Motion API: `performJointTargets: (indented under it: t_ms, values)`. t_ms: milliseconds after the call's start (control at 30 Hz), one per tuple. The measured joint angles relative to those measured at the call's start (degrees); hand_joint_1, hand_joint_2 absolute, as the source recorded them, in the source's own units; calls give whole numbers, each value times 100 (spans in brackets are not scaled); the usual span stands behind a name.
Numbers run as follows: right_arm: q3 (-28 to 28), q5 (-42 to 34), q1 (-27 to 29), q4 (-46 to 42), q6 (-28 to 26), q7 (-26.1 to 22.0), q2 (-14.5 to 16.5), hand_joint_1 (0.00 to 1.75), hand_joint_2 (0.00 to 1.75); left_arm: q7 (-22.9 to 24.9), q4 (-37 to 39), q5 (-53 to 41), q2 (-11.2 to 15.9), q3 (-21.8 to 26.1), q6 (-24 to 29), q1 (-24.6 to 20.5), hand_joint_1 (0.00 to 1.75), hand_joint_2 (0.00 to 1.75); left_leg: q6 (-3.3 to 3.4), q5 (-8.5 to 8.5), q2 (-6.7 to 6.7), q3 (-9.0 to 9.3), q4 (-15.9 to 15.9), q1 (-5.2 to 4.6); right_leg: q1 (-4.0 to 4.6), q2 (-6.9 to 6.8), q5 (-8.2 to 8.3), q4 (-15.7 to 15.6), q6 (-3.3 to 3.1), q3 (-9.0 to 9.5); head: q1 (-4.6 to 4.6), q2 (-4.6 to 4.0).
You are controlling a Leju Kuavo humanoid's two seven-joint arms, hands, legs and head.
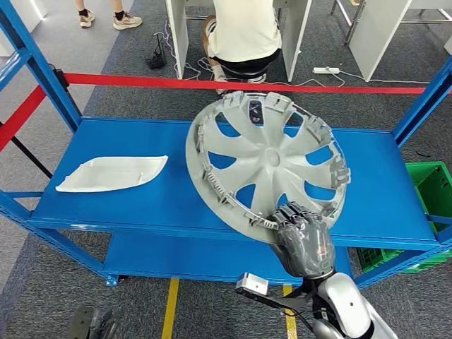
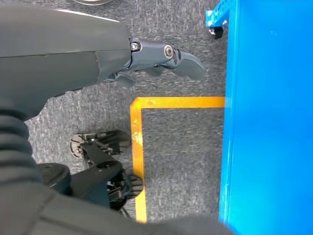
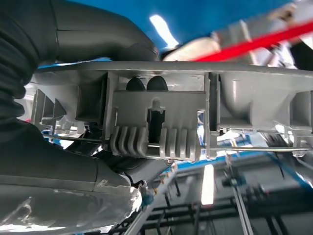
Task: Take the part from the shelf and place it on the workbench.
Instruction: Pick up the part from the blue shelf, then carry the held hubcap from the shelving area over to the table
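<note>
Right hand (image 1: 305, 236) grips grey wheel cover (image 1: 266, 159) by near rim, tilted up off blue shelf (image 1: 133, 205).
Head view: white tray (image 1: 111, 173) lies well apart. Cover looks light, stiff, brittle at clips; rim is the sane hold. Left wrist view: left hand (image 2: 162, 56) empty, fingers loosely extended, over floor by yellow line (image 2: 138, 147). Right wrist view: rim clips (image 3: 155, 139) and wire ring close up, fingertips (image 3: 145, 84) behind rim.

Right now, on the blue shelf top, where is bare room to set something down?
The widest bare patch of the blue shelf lies at the right end, beyond the grey wheel cover. Another strip runs behind the tray, along the back edge. The narrow gap between the tray and the cover is also bare. The middle-right is crowded: the right hand grips the tilted cover's near rim.
</note>
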Motion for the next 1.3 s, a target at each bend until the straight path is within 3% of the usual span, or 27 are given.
performJointTargets:
  t_ms: [167, 333, 433, 533, 600, 700, 733, 767, 800, 867, 933, 1033, 1067, 1133, 1200, 1233, 1267, 1300]
  values:
    - [-12, -348, 92, -338, -78, -144, -21, 175, 175, -69, 2, -82, -84, 165, -39, -7, 0, 175, 0, 0, 0, 0, 0, -1, -1, 0, 0, -1, 0, 1, 1, 0]
    - [-140, -1631, 361, -672, -230, -580, -88, 175, 175, -211, 37, -274, -156, 297, -3, -62, 0, 175, 24, -7, -2, -2, 9, -32, -32, -1, 11, -11, 26, 4, -1, 0]
    - [-298, -2561, 683, -880, -390, -923, -174, 175, 175, -336, 99, -395, -174, 313, 55, -109, 0, 175, 62, -12, -6, -4, 13, -63, -63, -5, 10, -13, 58, 7, -1, 0]
    - [-478, -2994, 1080, -1057, -766, -1192, -325, 175, 175, -426, 233, -556, -184, 304, 200, -159, 0, 175, 136, 47, 6, 3, -20, -81, -100, 3, 38, -31, 128, 7, -3, 0]
    - [-586, -3157, 1298, -1194, -1012, -1284, -436, 175, 175, -482, 361, -658, -192, 293, 327, -202, 0, 175, 194, 114, 53, 12, -92, -56, -100, -29, -120, 112, 157, -69, 10, 1]
    - [-714, -3229, 1567, -1386, -1244, -1282, -570, 175, 175, -564, 638, -813, -207, 266, 458, -272, 0, 175, 229, 149, 174, -10, -122, -41, -94, -105, -731, 1105, 179, -439, 34, 1]
    - [-756, -3204, 1677, -1450, -1309, -1242, -609, 175, 175, -597, 763, -875, -211, 241, 497, -316, 0, 175, 226, 155, 219, -22, -120, -40, -98, -116, -855, 1414, 195, -532, 34, 0]
    - [-799, -3163, 1791, -1519, -1374, -1193, -649, 175, 175, -630, 903, -933, -215, 200, 535, -378, 0, 175, 218, 163, 261, -33, -118, -36, -104, -126, -874, 1536, 214, -535, 33, 0]
    - [-842, -3117, 1892, -1587, -1435, -1142, -689, 175, 175, -659, 1050, -978, -219, 155, 573, -451, 0, 175, 203, 171, 302, -45, -113, -26, -111, -147, -786, 1415, 233, -422, 34, 0]
    - [-927, -3058, 2023, -1709, -1523, -1071, -755, 175, 175, -700, 1307, -1022, -229, 66, 635, -600, 0, 175, 142, 180, 385, -70, -80, -1, -118, -314, -526, 660, 291, 56, 39, 0]
    - [-990, -3031, 2089, -1795, -1581, -1026, -793, 175, 175, -740, 1492, -1046, -228, 10, 671, -709, 0, 175, 56, 182, 472, -78, -37, -8, -102, -462, -369, 120, 259, 383, 49, 1]
    - [-1057, -2994, 2227, -1913, -1680, -959, -842, 175, 175, -782, 1686, -1084, -215, -88, 684, -839, 0, 175, -46, 213, 565, -86, 1, -25, -100, -364, -338, 108, 83, 308, 47, 1]
    - [-1083, -2987, 2280, -1952, -1705, -939, -861, 175, 175, -785, 1733, -1087, -212, -126, 685, -881, 0, 175, -81, 166, 528, -108, 29, -16, -102, -311, -315, 122, 30, 257, 44, 1]
    - [-1135, -2993, 2348, -2016, -1726, -910, -904, 175, 175, -796, 1820, -1077, -208, -196, 693, -957, 0, 175, -132, -183, 337, -231, 336, 0, -106, -211, -226, 118, -71, 139, 44, 0]
    - [-1178, -3031, 2366, -2049, -1734, -931, -943, 175, 175, -835, 1949, -1022, -200, -261, 741, -1034, 0, 175, -132, -703, 160, -456, 1026, -4, -90, -87, -110, 119, -124, -1, 44, 0]
    - [-1197, -3054, 2371, -2056, -1738, -959, -955, 175, 175, -859, 2031, -988, -194, -291, 774, -1067, 0, 175, -113, -872, 129, -539, 1347, -11, -76, -15, -50, 120, -132, -81, 43, 0]
    - [-1214, -3070, 2377, -2058, -1741, -987, -960, 175, 175, -882, 2110, -959, -188, -316, 810, -1095, 0, 175, -82, -929, 111, -552, 1525, -22, -59, 59, 9, 121, -137, -158, 44, 0]
    - [-1226, -3078, 2382, -2060, -1745, -1012, -962, 175, 175, -901, 2181, -935, -182, -339, 839, -1115, 0, 175, -36, -869, 93, -469, 1506, -38, -40, 136, 70, 121, -139, -233, 44, 0]
